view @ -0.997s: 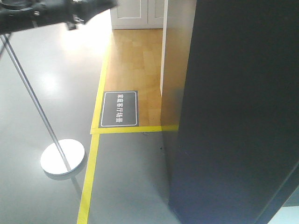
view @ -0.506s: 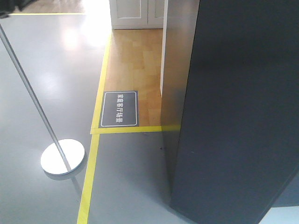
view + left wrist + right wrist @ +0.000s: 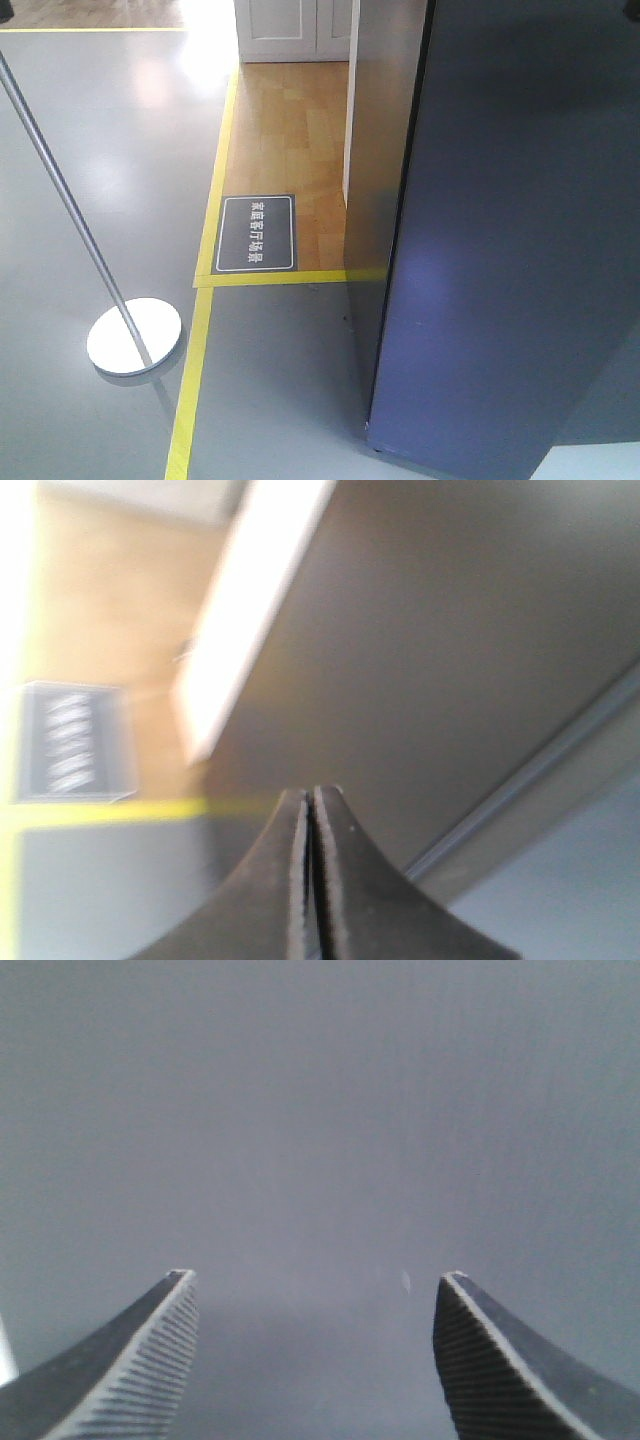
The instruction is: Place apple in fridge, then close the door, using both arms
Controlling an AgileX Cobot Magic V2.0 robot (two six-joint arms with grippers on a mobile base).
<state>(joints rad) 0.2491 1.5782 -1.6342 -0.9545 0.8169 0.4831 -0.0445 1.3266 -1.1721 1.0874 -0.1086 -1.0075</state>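
The fridge (image 3: 380, 150) stands at the right of the front view, showing its dark grey side. The door (image 3: 520, 250) shows its grey outer face, nearly in line with the fridge front. No apple is in view in any frame. My left gripper (image 3: 310, 792) is shut with nothing between its fingers, and points at the fridge's dark side (image 3: 450, 630) beside a pale seam (image 3: 530, 770). My right gripper (image 3: 318, 1278) is open, its ribbed fingers (image 3: 150, 1360) wide apart, close to a flat grey surface (image 3: 320, 1110) that looks like the door. Only the tip of my left gripper shows in the front view, at the top left corner.
A metal pole on a round white base (image 3: 133, 335) stands at the left on the grey floor. Yellow tape lines (image 3: 190, 380) border a wooden floor area (image 3: 290, 130) with a dark floor sign (image 3: 257, 233). A white cabinet (image 3: 295, 25) is at the back.
The black arm at the top left of the front view has almost left the frame. The door's face has swung round towards the fridge and now looks lighter.
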